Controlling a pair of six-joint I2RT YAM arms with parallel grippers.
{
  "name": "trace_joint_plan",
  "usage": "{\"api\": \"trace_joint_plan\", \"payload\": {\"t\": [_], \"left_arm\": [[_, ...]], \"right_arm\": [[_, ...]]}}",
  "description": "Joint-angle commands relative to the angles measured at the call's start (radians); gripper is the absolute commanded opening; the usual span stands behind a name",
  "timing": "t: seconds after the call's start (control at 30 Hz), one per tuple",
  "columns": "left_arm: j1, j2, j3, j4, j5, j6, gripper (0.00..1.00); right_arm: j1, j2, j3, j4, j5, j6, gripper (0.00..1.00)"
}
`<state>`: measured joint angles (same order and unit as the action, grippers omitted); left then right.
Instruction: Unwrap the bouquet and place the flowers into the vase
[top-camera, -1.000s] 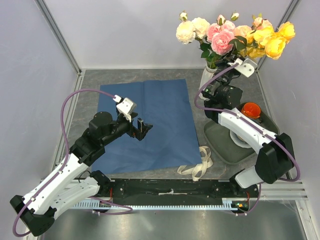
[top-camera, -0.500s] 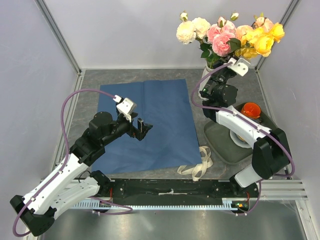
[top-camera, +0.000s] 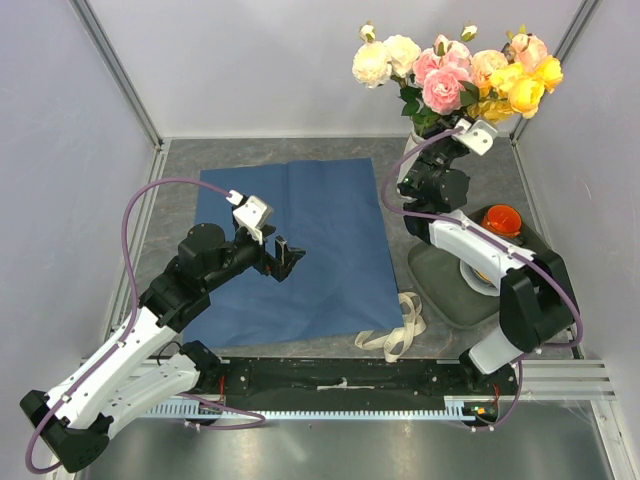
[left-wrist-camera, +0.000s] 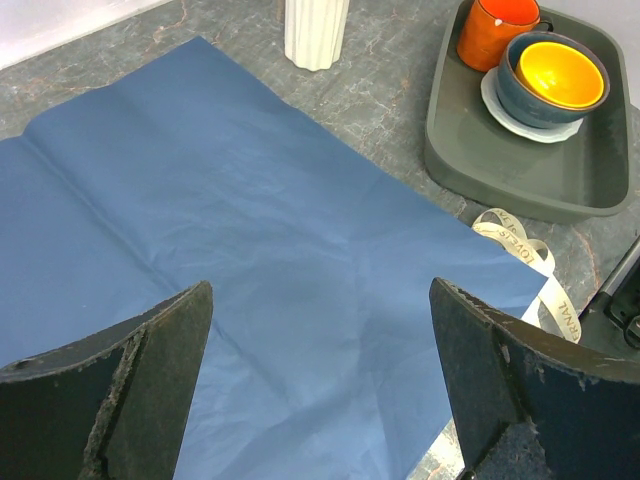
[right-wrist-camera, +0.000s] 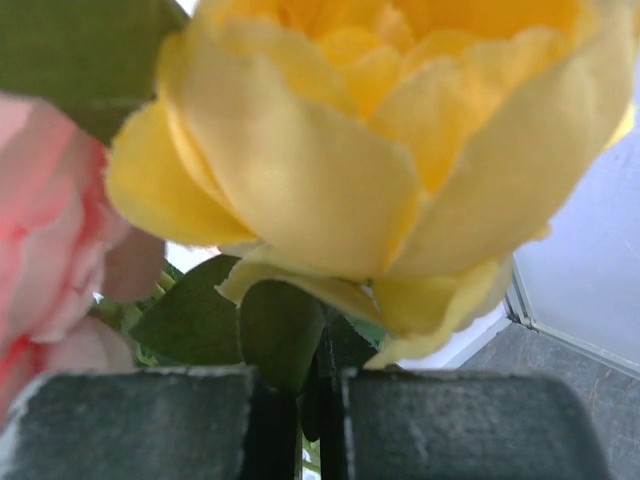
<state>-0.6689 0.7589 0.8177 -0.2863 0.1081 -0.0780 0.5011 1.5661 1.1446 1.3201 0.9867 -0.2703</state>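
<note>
Now, right pincer (right-wrist-camera: 297, 405) clamped on a flower stem (right-wrist-camera: 325, 355), yellow rose (right-wrist-camera: 330, 150) just above it, left pincer (left-wrist-camera: 320, 290) spread wide apart, blue paper (left-wrist-camera: 250, 220) beneath it.

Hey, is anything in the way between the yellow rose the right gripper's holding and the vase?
Nothing separate shows. The right gripper is shut on the stem of the yellow rose above the vase, where pink and cream roses crowd beside it. The arm hides the vase's mouth in the overhead view.
</note>
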Motion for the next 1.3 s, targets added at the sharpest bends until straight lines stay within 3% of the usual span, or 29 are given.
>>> {"api": "trace_joint_plan", "payload": {"t": [0.0,0.43,0.8,1.0,1.13,1.27], "left_arm": [[0.003,-0.004,0.0,0.016,-0.004,0.041,0.95],[0.003,-0.003,0.001,0.015,-0.007,0.043,0.95],[0.003,-0.001,0.0,0.015,-0.007,0.043,0.95],[0.005,-0.004,0.0,0.015,-0.007,0.041,0.95],[0.005,-0.006,0.0,0.015,-0.001,0.04,0.95],[0.005,-0.007,0.001,0.015,0.002,0.04,0.95]], "right_arm": [[-0.003,0.031,-0.013,0.016,0.012,0.031,0.0],[-0.009,0.114,0.0,-0.028,0.058,0.019,0.0],[-0.015,0.17,0.009,-0.062,0.081,0.031,0.12],[-0.013,0.157,0.004,-0.128,0.081,0.066,0.25],[-0.01,0.118,0.001,-0.24,0.066,0.102,0.42],[-0.003,0.071,-0.003,-0.367,0.053,0.144,0.53]]}}
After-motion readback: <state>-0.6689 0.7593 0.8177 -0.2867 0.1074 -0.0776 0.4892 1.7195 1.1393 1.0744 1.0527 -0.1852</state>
